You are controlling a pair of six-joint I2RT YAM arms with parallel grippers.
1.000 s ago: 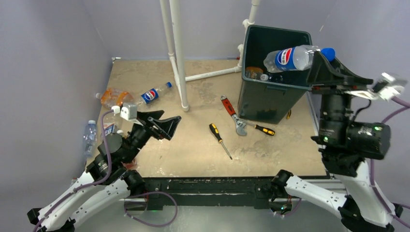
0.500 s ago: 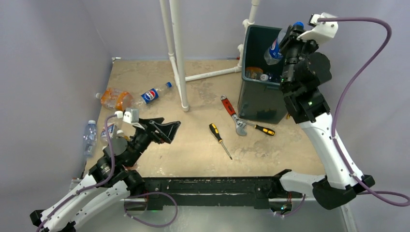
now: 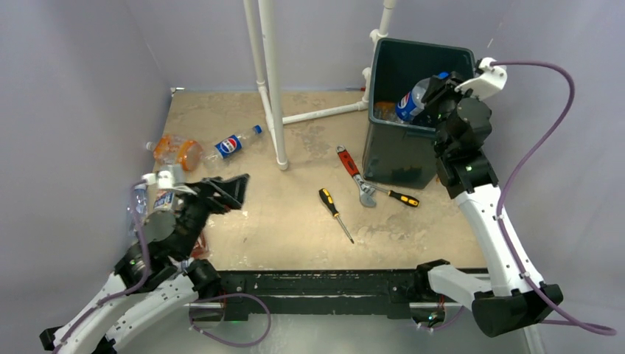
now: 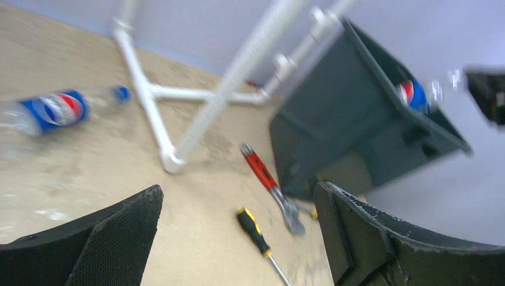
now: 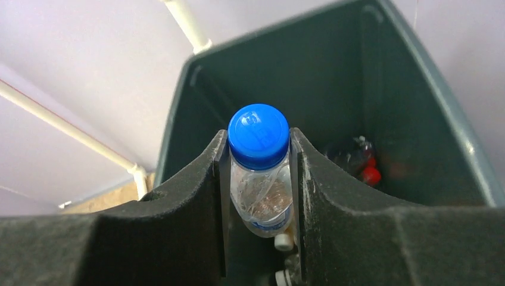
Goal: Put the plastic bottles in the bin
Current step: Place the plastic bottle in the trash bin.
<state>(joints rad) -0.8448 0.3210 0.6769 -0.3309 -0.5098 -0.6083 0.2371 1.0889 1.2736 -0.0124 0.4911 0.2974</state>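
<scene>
Bottle (image 5: 259,176), crinkled clear plastic, perhaps inside tapered, thick-rimmed bin (image 5: 369,89).

Pepsi logo — on lying bottle (image 3: 234,143) and gripped bottle (image 3: 410,99).

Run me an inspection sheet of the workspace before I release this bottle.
Surface: tan table, blotchy.
Job's things: held bottle over bin mouth, bottles inside; Pepsi bottle and orange bottles lie far left.
Clutter: red-handled wrench, screwdriver, second screwdriver by bin.
Grippers: right gripper shut on held bottle; left gripper open, empty.
Cables: purple cable arcs high, clear of bin.
Surroundings: white pipe frame, lavender walls.
</scene>
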